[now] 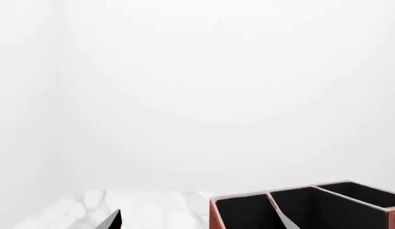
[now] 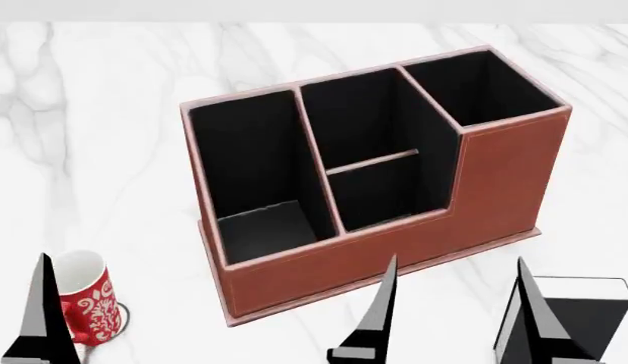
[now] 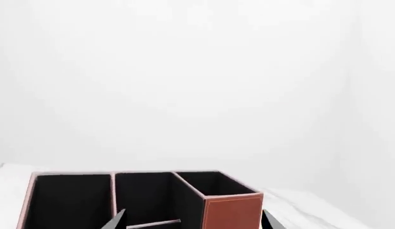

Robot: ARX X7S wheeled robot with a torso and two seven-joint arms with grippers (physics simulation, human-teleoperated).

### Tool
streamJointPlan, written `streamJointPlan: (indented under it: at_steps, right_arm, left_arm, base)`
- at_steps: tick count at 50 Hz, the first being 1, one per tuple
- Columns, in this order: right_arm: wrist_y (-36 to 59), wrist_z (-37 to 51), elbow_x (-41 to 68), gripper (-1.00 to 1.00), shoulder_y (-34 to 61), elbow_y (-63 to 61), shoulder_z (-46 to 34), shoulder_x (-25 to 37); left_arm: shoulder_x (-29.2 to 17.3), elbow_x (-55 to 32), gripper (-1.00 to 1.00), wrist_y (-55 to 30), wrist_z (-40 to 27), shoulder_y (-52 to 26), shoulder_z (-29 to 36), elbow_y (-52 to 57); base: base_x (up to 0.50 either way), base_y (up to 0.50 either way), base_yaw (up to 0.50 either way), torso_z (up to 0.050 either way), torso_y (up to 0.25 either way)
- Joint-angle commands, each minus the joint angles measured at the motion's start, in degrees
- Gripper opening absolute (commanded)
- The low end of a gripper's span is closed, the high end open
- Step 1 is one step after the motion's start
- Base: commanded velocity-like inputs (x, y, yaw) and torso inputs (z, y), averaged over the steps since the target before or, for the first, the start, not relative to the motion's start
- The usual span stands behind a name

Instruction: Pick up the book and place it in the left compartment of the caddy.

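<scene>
The reddish-brown caddy (image 2: 395,250) stands mid-table, its raised end at the right. Its left compartment (image 2: 259,167), the long black-walled slot, is empty. The black book (image 2: 587,315) with white page edges lies on the table at the near right, partly behind a finger of my right gripper. My right gripper (image 2: 453,334) is open and empty, in front of the caddy's right half and just left of the book. My left gripper (image 1: 197,223) is open and empty; one of its fingers (image 2: 41,318) shows at the near left. The caddy also shows in the left wrist view (image 1: 215,214) and the right wrist view (image 3: 233,212).
A red-and-white patterned mug (image 2: 86,303) stands at the near left, right beside my left gripper's visible finger. The white marble table (image 2: 111,114) runs around and behind the caddy. A plain white wall lies beyond.
</scene>
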Motion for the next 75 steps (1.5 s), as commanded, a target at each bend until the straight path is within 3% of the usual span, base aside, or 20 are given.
streamJointPlan:
  at_steps: [1, 35, 37, 38, 41, 75]
  right_arm:
    - [3.5, 1.0, -0.9, 1.00, 0.6, -4.4, -0.7, 1.0]
    - [4.2, 3.4, 1.9, 1.00, 0.3, -4.3, 0.4, 2.2]
    - [4.2, 3.5, 1.9, 1.00, 0.3, -4.3, 0.4, 2.3]
    - [3.9, 3.6, 2.1, 1.00, 0.2, -4.1, 0.5, 2.4]
    - [3.6, 3.7, 2.5, 1.00, 0.2, -3.9, 0.8, 2.6]
    - [5.5, 5.2, 3.3, 1.00, 0.5, -5.3, 0.6, 4.1]
  left_arm:
    - [-1.0, -1.1, 1.00, -2.6, -1.2, -0.1, -0.3, 4.2]
    - [-2.6, -3.0, 1.00, -1.7, -3.2, 0.2, 0.4, 5.6]
    - [-3.0, -4.3, 1.00, 1.4, -1.7, 1.3, 0.5, 5.6]
    - [-1.9, -4.2, 1.00, 5.9, -2.2, 3.1, -0.4, 5.3]
    - [-2.8, -4.8, 1.00, 2.5, -2.3, 2.0, -0.2, 5.4]
    - [-4.3, -7.2, 1.00, 3.2, -4.0, 1.9, -0.3, 5.3]
  base:
    - [0.00, 0.00, 0.00, 0.000, 0.000]
    - [0.34, 0.00, 0.00, 0.000, 0.000]
    - [0.00, 0.00, 0.00, 0.000, 0.000]
    - [0.00, 0.00, 0.00, 0.029, 0.000]
    - [0.00, 0.00, 0.00, 0.050, 0.000]
    - [0.00, 0.00, 0.00, 0.050, 0.000]
